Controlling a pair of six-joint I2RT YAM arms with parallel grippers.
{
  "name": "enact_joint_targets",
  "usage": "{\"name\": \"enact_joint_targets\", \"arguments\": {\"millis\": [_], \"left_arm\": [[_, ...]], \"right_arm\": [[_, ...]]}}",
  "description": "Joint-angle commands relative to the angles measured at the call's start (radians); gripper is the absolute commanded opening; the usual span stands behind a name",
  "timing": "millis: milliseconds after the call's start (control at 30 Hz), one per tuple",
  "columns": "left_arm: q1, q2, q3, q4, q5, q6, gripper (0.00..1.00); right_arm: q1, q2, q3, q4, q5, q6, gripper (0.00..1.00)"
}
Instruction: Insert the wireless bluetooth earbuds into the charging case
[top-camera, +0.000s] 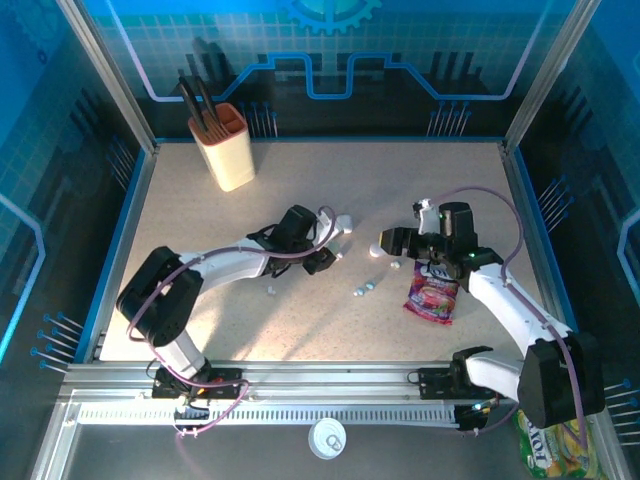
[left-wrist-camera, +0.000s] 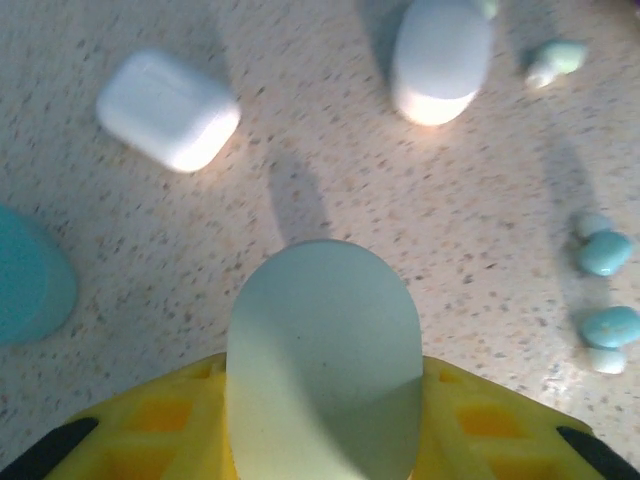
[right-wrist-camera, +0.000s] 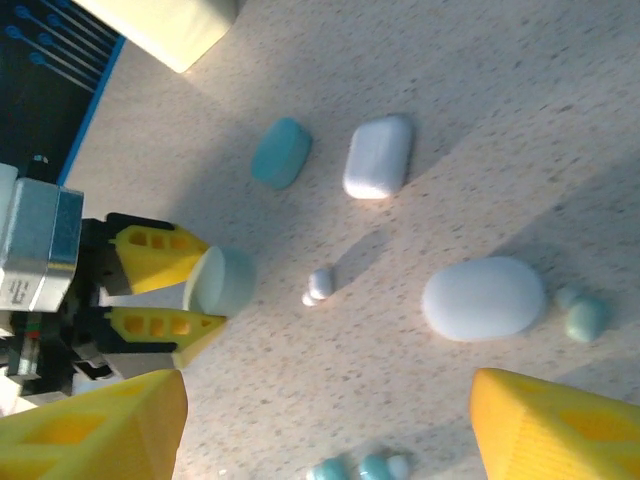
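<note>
1. No earbuds (top-camera: 365, 288) were in a case yet; they lay loose about the middle of the counter (top-camera: 300, 180).
2. The left jaws were closed on a pale case (left-wrist-camera: 325, 360), held low near the counter's middle. Opening and filling it were left, I judged.
3. The left arm (top-camera: 230, 265) stretched toward the middle. The right arm (top-camera: 510, 305) reached in from the right edge, right jaws wide open and empty.
</note>
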Motion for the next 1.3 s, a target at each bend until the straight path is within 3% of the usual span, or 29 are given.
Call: {"name": "enact_joint_targets", "arguments": {"millis": [0, 333, 533, 733, 1100, 1267], "left_arm": [[-0.007, -0.058, -0.054, 0.130, 0.113, 0.102, 0.38], [-0.007, -0.150, -0.175, 0.322, 0.243, 0.148, 0.37], [-0.006, -0.168, -0.192, 0.354, 0.248, 0.150, 0.37], [-0.009, -0.188, -0.213, 0.394, 0.258, 0.145, 0.38], [-0.009, -0.197, -0.235, 0.413, 0.253, 0.154, 0.40], [-0.008, -0.197, -0.233, 0.435, 0.244, 0.147, 0.41]], "right_arm": [[0.032, 0.025, 0.051, -0.021, -0.101, 0.070, 0.75], [0.149, 0.180, 0.152, -0.028, -0.220, 0.141, 0.70], [0.203, 0.249, 0.170, -0.014, -0.237, 0.165, 0.66], [0.227, 0.294, 0.198, 0.013, -0.251, 0.194, 0.60], [0.230, 0.321, 0.223, 0.038, -0.271, 0.236, 0.39], [0.229, 0.334, 0.234, 0.015, -0.282, 0.226, 0.42]]}}
